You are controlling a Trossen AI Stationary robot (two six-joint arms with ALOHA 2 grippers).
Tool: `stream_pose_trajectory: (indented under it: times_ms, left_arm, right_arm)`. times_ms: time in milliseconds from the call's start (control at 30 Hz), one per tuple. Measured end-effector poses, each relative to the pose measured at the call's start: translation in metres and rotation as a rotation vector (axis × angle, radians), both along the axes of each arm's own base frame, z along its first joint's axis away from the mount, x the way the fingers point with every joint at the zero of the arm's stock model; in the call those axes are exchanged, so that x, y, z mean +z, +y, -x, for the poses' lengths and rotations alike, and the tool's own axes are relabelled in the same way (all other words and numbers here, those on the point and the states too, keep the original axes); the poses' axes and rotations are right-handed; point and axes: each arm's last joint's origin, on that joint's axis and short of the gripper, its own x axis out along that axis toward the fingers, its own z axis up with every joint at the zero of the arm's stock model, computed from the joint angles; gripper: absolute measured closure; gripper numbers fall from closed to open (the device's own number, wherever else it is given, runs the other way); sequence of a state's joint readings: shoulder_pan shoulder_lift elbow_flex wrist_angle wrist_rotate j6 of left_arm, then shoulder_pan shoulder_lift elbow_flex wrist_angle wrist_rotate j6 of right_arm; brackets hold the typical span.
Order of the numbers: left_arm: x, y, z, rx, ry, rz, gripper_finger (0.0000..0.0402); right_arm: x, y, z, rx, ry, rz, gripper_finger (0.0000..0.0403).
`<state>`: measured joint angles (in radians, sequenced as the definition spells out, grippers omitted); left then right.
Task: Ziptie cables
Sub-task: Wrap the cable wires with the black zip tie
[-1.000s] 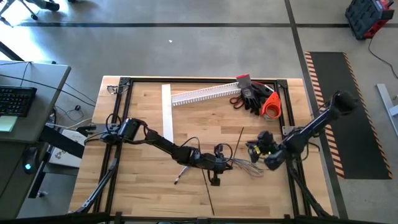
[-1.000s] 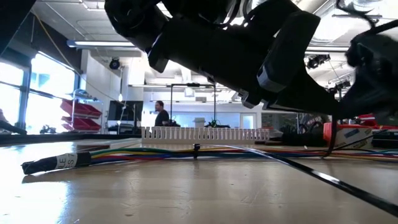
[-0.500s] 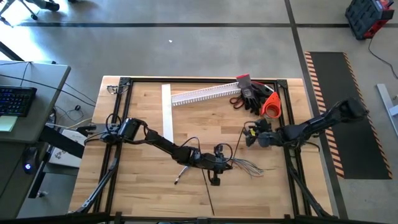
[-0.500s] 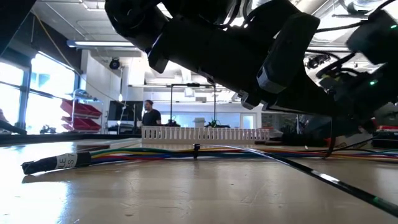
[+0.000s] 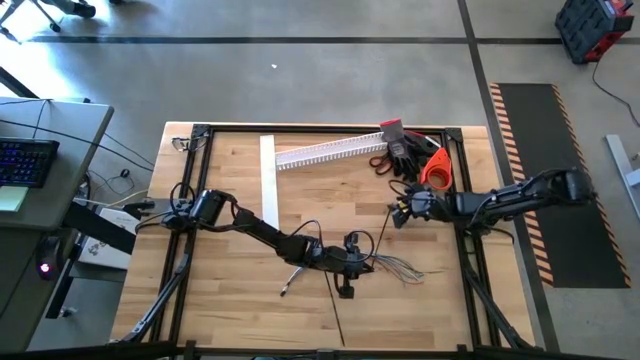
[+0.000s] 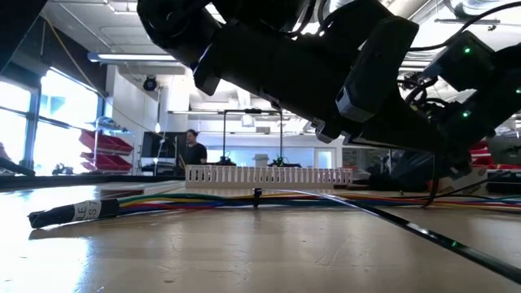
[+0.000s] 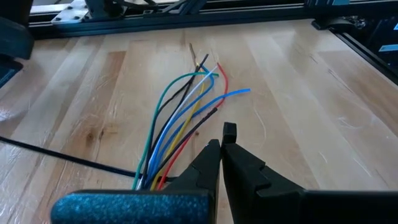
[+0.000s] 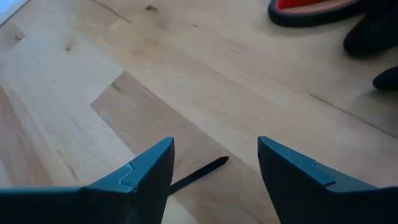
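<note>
The cables (image 5: 396, 266) lie on the wooden table, their coloured ends fanned out (image 7: 186, 106). My left gripper (image 7: 222, 146) is shut, low over the table right beside the bundle (image 5: 360, 266). A thin black ziptie (image 5: 384, 228) lies flat on the table right of centre. My right gripper (image 5: 399, 212) is open above the ziptie's far end, and the tip (image 8: 200, 173) shows between its fingers, clear of both. A second ziptie (image 5: 335, 310) lies toward the near edge. My left gripper has its shut fingers (image 7: 208, 163) close alongside the coloured wires (image 7: 163, 163), coming in low from the table's left. I cannot tell whether they touch the wires.
At the back stand a white slotted channel (image 5: 325, 150), a flat white strip (image 5: 267, 180), black gloves (image 5: 405, 155) and an orange object (image 5: 437, 170). A black frame (image 5: 463, 180) runs round the table. Bare wood lies between the strip and the right gripper.
My right gripper has swung from beside the cables' fanned ends toward the table's far edge and a little left, ending over the ziptie's far end. The cables and the zipties lie where they were.
</note>
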<state>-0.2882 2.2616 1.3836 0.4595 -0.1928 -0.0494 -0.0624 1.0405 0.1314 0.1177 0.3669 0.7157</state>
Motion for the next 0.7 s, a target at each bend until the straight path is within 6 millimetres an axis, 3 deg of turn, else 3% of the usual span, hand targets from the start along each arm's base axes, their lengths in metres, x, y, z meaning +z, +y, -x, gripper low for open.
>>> stream_pose_trajectory:
  times_ms: [300,700]
  left_arm:
    - [0.000,0.000,0.000,0.000,0.000,0.000,0.0402]
    - [0.000,0.000,0.000,0.000,0.000,0.000,0.0402]
  right_arm:
    - [-0.001,-0.006,-0.001,0.032,0.000,-0.032,0.0188]
    - [-0.019,-0.008,-0.015,0.046,0.025,-0.056,0.0188]
